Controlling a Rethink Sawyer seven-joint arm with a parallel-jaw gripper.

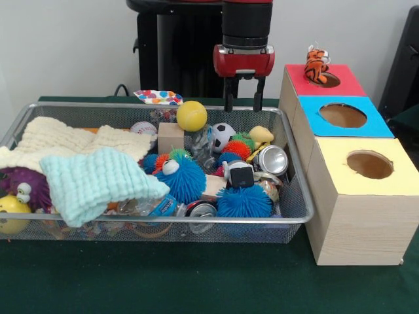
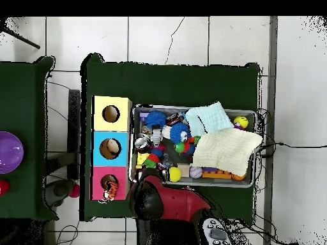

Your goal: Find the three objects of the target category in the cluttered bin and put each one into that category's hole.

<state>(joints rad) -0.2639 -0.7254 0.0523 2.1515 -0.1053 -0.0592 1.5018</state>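
My gripper (image 1: 243, 101) hangs open and holds nothing, just above the far rim of the wire bin (image 1: 298, 196). In the overhead view the red arm head (image 2: 148, 198) covers it. Below it in the bin lie a yellow ball (image 1: 191, 116), a soccer ball (image 1: 223, 136), a baseball (image 1: 143, 128), a wooden block (image 1: 171, 137), two blue spiky balls (image 1: 181, 178) (image 1: 243, 201) and a silver can (image 1: 273, 159). Three boxes stand beside the bin, with red (image 1: 347, 84), blue (image 1: 376, 124) and yellow (image 1: 399, 176) tops. A tiger toy (image 1: 316, 65) sticks out of the red box's hole.
A cream cloth (image 1: 65, 140) and a mint cloth (image 1: 91, 183) cover the bin's left half. A purple fuzzy toy (image 1: 23, 183) and a yellow smiley ball (image 1: 10, 212) sit at its left end. A dotted paper scrap (image 1: 158, 97) lies behind the bin. A purple bowl (image 2: 7, 152) rests on the neighbouring table.
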